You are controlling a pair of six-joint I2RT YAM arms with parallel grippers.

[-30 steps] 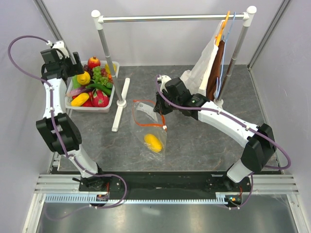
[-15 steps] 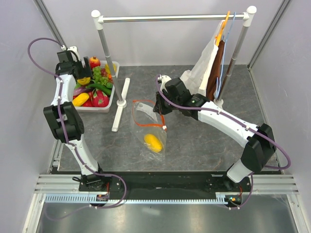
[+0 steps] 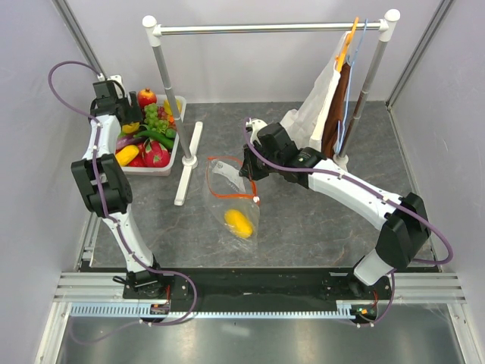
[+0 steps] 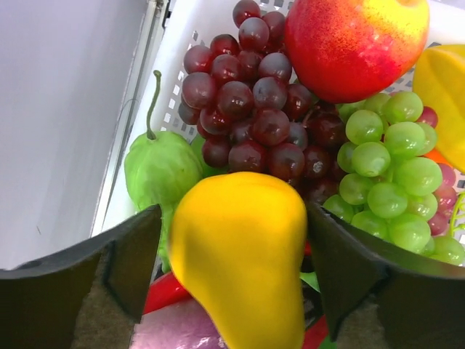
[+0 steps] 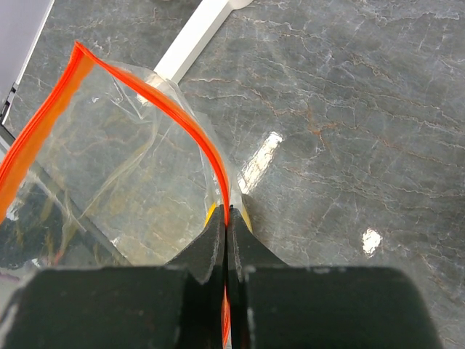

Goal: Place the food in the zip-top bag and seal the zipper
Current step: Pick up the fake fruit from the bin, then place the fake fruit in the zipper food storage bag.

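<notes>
The food lies heaped in a white basket (image 3: 168,163) at the far left. My left gripper (image 3: 125,114) reaches down into it. In the left wrist view its open fingers (image 4: 138,254) stand on either side of a yellow mango-like fruit (image 4: 243,269), close to its sides. The zip-top bag (image 3: 227,189) lies mid-table with its mouth held up and one yellow fruit (image 3: 239,222) inside. My right gripper (image 5: 227,218) is shut on the bag's orange-red zipper (image 5: 182,120) edge. The white slider (image 3: 258,200) sits at the strip's near end.
Around the yellow fruit lie a red apple (image 4: 349,43), purple grapes (image 4: 247,102), green grapes (image 4: 392,167) and a green stemmed fruit (image 4: 160,167). A clothes rack's white foot (image 3: 188,163) stands between basket and bag. A white cloth (image 3: 318,102) hangs at the back right.
My left arm has swung right and down over the basket, bringing its jaws around the yellow fruit and narrowing them a little. The right gripper and the bag have stayed still.
</notes>
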